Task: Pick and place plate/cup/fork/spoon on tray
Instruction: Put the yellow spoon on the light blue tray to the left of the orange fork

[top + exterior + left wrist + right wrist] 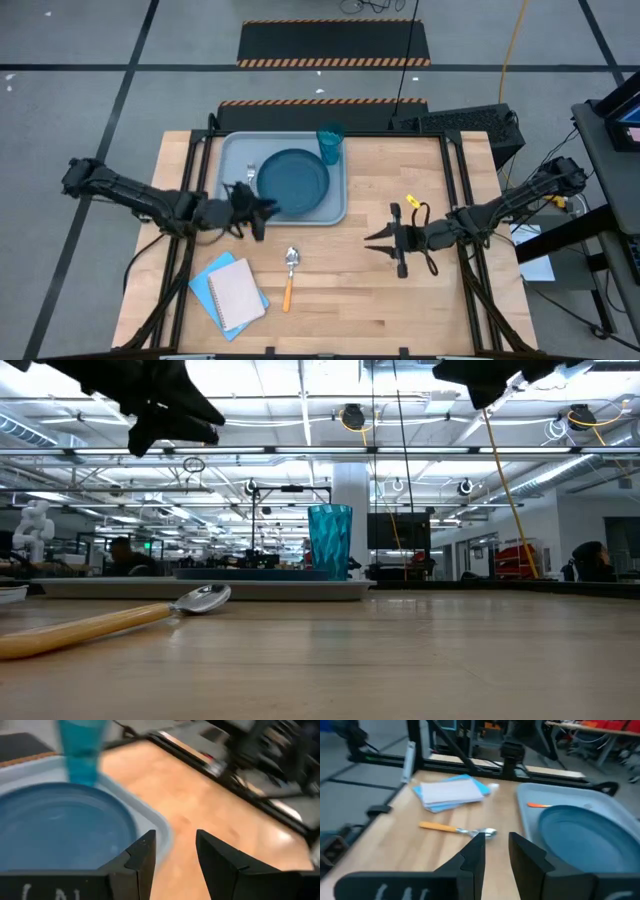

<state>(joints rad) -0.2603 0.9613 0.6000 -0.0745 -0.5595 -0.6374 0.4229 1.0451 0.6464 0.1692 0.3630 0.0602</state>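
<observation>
The grey-blue tray (232, 150) lies at the table's far left. The teal plate (293, 181) lies flat in it. The cup (330, 143) stands upright in the tray's far right corner. The fork (251, 172) lies in the tray left of the plate, its orange handle (540, 805) showing. The spoon (290, 275) lies on the bare wood near the tray, bowl toward it. My left gripper (175, 837) hovers open over the tray's near edge (268, 212), holding nothing. My right gripper (496, 840) hangs open and empty above mid-table (375, 242), pointing toward the spoon (457, 829).
A blue-and-white notebook (230, 292) lies near the table's front left corner, left of the spoon. Bare wood spreads across the table's middle and right. Both arms hang well above the tabletop in the low view, the left (165, 405) and the right (490, 380).
</observation>
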